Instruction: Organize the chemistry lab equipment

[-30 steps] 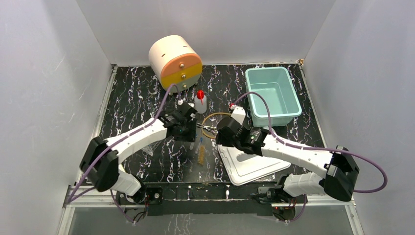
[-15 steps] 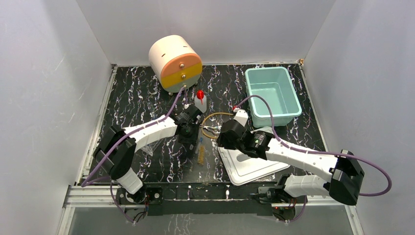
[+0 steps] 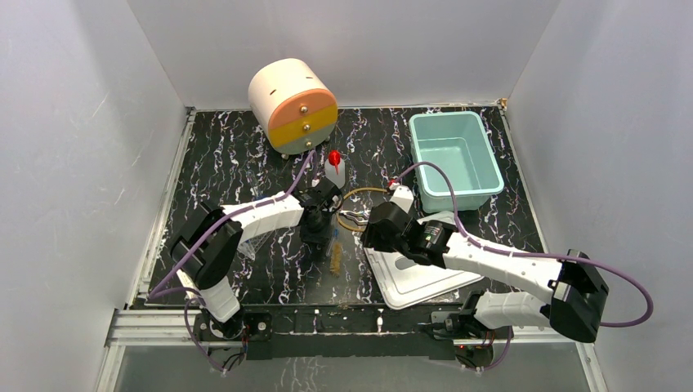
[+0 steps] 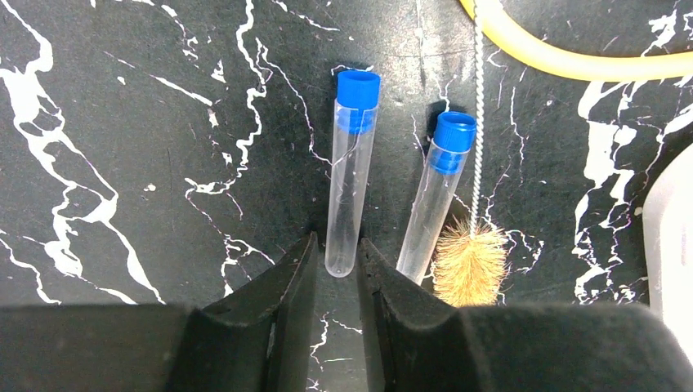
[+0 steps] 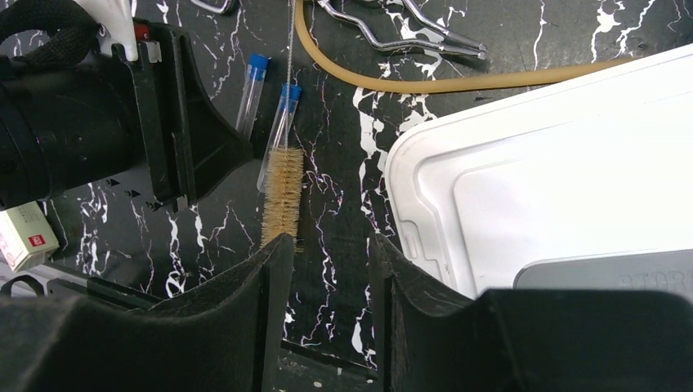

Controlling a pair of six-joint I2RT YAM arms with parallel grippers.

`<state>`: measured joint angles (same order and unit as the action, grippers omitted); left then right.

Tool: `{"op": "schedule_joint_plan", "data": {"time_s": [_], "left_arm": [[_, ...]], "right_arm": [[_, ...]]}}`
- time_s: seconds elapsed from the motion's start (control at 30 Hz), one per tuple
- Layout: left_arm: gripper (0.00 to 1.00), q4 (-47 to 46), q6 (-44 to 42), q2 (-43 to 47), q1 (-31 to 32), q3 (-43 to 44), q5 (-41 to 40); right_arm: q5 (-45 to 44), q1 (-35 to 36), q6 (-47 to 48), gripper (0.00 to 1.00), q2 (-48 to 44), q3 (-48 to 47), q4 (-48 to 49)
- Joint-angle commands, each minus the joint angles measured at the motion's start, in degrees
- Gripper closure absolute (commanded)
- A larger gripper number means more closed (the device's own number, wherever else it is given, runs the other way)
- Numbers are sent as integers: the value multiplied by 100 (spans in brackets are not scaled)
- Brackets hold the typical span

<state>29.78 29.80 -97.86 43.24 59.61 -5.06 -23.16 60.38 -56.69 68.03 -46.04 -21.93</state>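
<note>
Two clear blue-capped test tubes lie side by side on the black marble table. My left gripper (image 4: 337, 260) (image 3: 315, 243) has its fingertips on either side of the rounded end of the left tube (image 4: 351, 167), which still rests flat. The right tube (image 4: 437, 192) (image 5: 279, 135) lies against the brown-bristled brush (image 4: 470, 265) (image 5: 282, 196). My right gripper (image 5: 331, 245) (image 3: 369, 235) hangs open over bare table, just past the brush's end, nothing between its fingers. The tan tubing loop (image 5: 392, 82) (image 3: 359, 193), metal forceps (image 5: 409, 37) and white squeeze bottle (image 3: 334, 169) lie behind.
The bin's white lid (image 5: 556, 163) (image 3: 421, 273) lies right beside my right gripper. The teal bin (image 3: 454, 160) stands at the back right. The cream, orange and yellow drawer drum (image 3: 292, 104) stands at the back, left of centre.
My left gripper has come nearer over the tubes and its jaws have narrowed onto the left tube's end. The right arm has shifted only slightly.
</note>
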Motion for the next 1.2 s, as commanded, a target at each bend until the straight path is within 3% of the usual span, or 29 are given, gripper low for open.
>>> {"op": "schedule_joint_plan", "data": {"time_s": [0.0, 0.13, 0.2, 0.33, 0.6, 0.83, 1.17], "left_arm": [[80, 36, -146, -17, -8, -100, -38], [95, 48, -163, -12, -3, -108, -131], [97, 47, -178, 44, -6, -102, -168], [97, 118, -290, 373, -2, -1, -151], [96, 46, -660, 1833, -8, -11, 293], [96, -88, -953, 2699, 0, 42, 961], [96, -141, -1184, 3134, -9, 12, 1263]], "right_arm": [[-31, -31, -88, 52, -165, 15, 220], [3, -27, -95, 51, -194, 16, 250], [33, -33, -89, 50, -214, 16, 270], [340, -189, -29, 47, -308, 20, 367], [1853, -891, -13, 46, -536, -221, 958], [2095, -956, 61, 37, -69, -1227, 823], [2171, -1031, 78, 39, 891, -2072, 489]]}}
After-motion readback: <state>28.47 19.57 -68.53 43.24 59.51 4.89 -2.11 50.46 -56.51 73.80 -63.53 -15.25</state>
